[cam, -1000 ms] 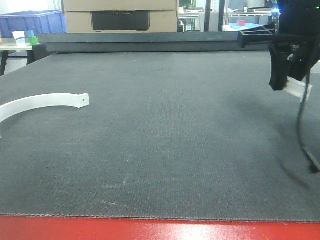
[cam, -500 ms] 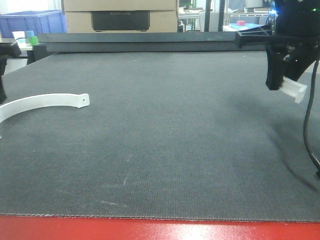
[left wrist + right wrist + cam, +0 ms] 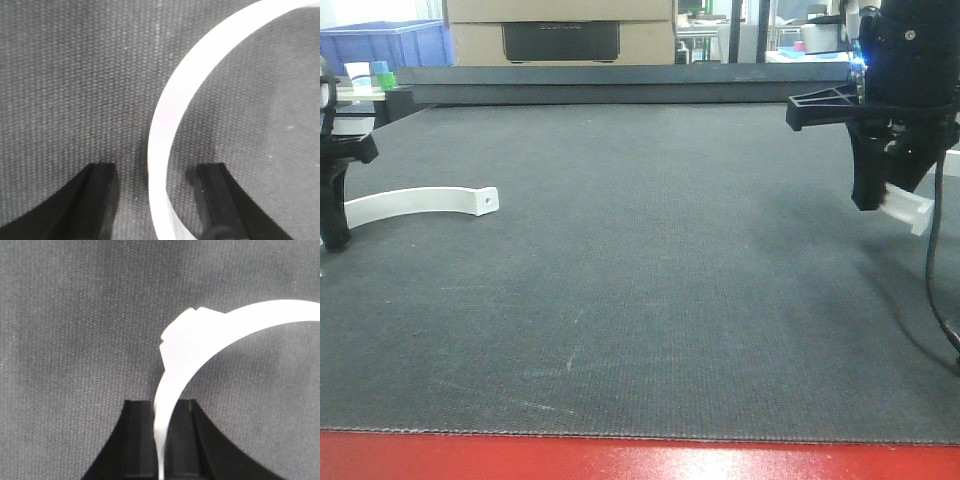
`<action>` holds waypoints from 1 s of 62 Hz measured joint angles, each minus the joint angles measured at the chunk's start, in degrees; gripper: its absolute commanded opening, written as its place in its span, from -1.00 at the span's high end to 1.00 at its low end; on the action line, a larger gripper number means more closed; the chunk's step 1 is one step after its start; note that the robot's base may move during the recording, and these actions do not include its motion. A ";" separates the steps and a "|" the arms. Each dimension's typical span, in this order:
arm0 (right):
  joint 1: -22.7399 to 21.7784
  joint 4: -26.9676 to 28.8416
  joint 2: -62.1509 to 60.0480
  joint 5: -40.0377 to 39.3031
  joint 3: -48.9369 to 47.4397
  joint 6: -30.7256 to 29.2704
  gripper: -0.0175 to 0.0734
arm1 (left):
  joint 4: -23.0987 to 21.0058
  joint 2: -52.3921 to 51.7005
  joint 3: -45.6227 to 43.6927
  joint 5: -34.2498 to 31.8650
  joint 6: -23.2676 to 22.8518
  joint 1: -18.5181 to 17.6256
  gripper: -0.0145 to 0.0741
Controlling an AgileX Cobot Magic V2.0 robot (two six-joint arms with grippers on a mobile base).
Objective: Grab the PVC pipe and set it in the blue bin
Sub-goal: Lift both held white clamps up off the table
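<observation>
Exterior front-facing view, nearest: a red table edge (image 3: 640,458) runs along the bottom, with a dark grey woven mat (image 3: 640,300) covering the table behind it.
Right gripper (image 3: 878,200): at the right side of the mat, pointing down, clenched on the PVC pipe (image 3: 912,212).
PVC pipe, front view: a whitish tab sticks out from the lower right of the black fingers. It appears to be held clear of the mat, well apart from the blue bin.
Left gripper (image 3: 334,235): at the left edge, low over the mat, at the near end of the white arc strip (image 3: 420,203).
White arc strip, front view: flat on the mat, with a small hole at its right end.
Far edge: a dark rail (image 3: 620,85) borders the mat.
Beyond the table: a blue bin (image 3: 385,45) at the far left and a cardboard box (image 3: 560,28) in the centre. The marking on the box's dark panel is too small to read.
Right wrist view: the PVC pipe (image 3: 200,332) curves up out of the right gripper (image 3: 160,412). It is pinched between both fingers (image 3: 135,440), and its flat tab end points away from them.
Left wrist view: the jaws of the left gripper (image 3: 157,175) stand apart. The white arc strip (image 3: 167,120) passes between the fingers (image 3: 97,200) with mat showing on both sides, so nothing is grasped.
</observation>
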 measured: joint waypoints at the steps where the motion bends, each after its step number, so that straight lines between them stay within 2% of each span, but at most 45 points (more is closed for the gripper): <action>1: 0.00 0.00 0.00 0.00 0.00 0.00 0.96 | 0.00 0.00 0.00 0.00 0.00 0.00 0.06; 7: 0.00 0.00 0.00 0.00 0.00 0.00 0.96 | 0.00 0.12 -0.13 0.19 0.00 0.00 0.19; 22: 0.00 0.00 0.00 0.00 0.00 0.00 0.96 | 0.42 0.19 -0.21 0.46 0.00 0.00 0.93; 43: 0.00 0.00 -1.53 -0.29 0.00 -0.19 0.96 | 0.19 -1.27 -0.23 2.05 0.00 0.00 0.92; 62: 0.00 0.00 -10.79 -5.19 0.00 0.36 0.96 | 0.07 -13.18 -0.23 0.88 0.00 0.00 0.92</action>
